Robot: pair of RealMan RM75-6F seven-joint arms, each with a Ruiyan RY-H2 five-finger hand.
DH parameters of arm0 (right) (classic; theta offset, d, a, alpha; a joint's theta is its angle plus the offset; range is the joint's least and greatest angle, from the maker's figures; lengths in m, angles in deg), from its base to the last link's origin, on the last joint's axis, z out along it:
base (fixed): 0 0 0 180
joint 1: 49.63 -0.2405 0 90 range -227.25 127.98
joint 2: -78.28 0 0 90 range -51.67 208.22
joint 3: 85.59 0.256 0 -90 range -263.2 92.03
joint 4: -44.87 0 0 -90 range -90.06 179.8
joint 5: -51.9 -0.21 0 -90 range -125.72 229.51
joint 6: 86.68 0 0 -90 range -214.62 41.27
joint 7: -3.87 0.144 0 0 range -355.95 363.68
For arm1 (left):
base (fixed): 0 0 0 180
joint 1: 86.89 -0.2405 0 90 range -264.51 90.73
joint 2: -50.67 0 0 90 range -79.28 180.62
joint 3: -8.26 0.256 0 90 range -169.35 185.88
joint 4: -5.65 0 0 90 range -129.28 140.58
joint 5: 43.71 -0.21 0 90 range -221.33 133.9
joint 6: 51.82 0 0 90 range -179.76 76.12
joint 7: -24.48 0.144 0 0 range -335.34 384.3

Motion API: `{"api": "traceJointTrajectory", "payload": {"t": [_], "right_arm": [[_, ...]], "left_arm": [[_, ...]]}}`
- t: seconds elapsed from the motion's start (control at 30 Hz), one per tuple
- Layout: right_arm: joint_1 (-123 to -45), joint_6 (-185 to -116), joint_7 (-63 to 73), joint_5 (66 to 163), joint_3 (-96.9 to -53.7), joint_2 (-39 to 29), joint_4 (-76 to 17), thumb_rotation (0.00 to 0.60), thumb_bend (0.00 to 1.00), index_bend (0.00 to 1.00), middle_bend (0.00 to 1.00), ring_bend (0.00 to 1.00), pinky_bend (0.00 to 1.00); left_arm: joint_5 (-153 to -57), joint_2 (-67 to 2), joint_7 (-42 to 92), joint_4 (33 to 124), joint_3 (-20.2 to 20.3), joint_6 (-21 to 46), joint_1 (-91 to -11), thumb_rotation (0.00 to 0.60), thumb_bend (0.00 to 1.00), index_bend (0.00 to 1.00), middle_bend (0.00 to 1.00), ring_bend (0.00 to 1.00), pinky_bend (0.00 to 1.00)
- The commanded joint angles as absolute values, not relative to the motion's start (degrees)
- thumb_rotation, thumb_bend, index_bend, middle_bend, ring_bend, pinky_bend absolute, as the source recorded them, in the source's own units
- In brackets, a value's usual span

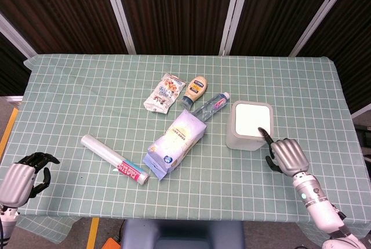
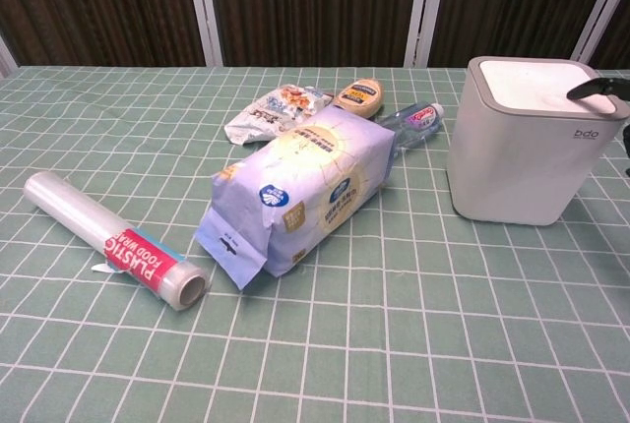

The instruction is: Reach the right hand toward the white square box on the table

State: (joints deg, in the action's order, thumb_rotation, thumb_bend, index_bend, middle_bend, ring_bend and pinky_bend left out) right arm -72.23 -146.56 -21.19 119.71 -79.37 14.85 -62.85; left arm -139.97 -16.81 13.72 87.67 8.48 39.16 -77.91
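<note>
My right hand (image 1: 288, 155) is just beside the white square box (image 1: 250, 125), fingers apart, holding nothing, one fingertip over its near right corner. The box says "bdo". Left of it lies a roll (image 2: 115, 240) marked "PLASTIC FOOD WRAP". My left hand (image 1: 20, 175), far left, is curled and empty.

Counted: one white square box (image 1: 250, 125), one clear plastic-wrap roll (image 1: 113, 158), one pale blue bag (image 1: 175, 143), one snack packet (image 1: 162, 92), one mayonnaise bottle (image 1: 196, 90), one clear water bottle (image 1: 211, 106).
</note>
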Motion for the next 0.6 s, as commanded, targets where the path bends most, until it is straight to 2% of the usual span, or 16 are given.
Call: {"api": "traceJointTrajectory", "payload": {"t": [0.03, 0.6], "right_arm": [[-72.60, -146.28, -21.55, 119.40, -79.78, 14.64, -62.65, 0.600, 0.55, 0.00, 0.71, 0.67, 0.61], [-73.44, -146.97, -21.08, 118.57, -81.62, 14.27, -61.56, 0.600, 0.55, 0.00, 0.71, 0.67, 0.61]], "left_arm": [[-139.91, -16.82, 13.68, 87.61, 8.48, 39.07, -77.91, 0.600, 0.74, 0.44, 0.44, 0.35, 0.49], [-139.92, -16.82, 13.69, 87.63, 8.43, 38.96, -77.88, 0.600, 0.74, 0.44, 0.44, 0.35, 0.49]]}}
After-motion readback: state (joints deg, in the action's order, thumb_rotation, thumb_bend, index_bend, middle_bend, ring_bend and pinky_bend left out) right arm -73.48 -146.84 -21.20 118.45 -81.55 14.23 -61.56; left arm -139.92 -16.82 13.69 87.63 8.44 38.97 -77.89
